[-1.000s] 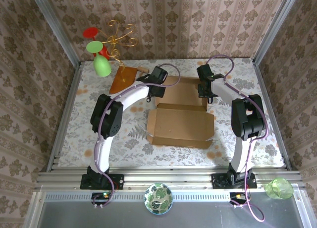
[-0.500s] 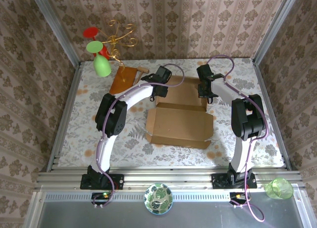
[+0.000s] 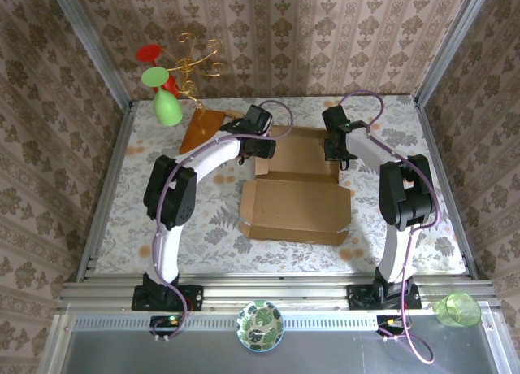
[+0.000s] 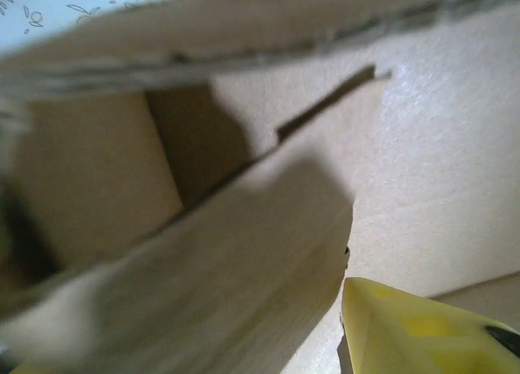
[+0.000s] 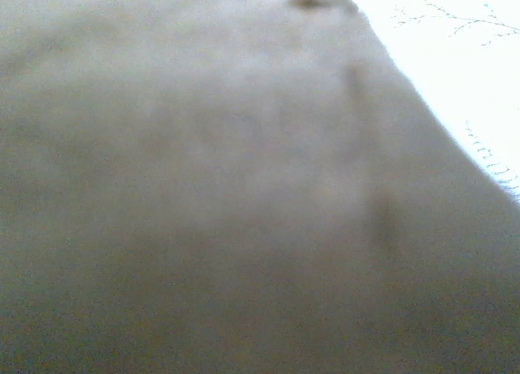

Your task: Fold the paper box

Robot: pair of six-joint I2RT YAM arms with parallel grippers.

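Cardboard crowds both grippers: paper box lies mid-table, left gripper at its far-left edge, right gripper at its far-right; left fingers are about half open, right finger spacing cannot be told. Wooden board lies close to the left of the left gripper.

You've got the paper box lying open to the right of the wooden board and nearer you than it. It's plain brown corrugated cardboard. The far panel is about level w/ the board; across a crease, the wider panel w/ small side flaps lies nearer you. Left wrist cam: paper box interior close up, a blurred flap across the front. Right wrist cam: its surface is a brown blur.
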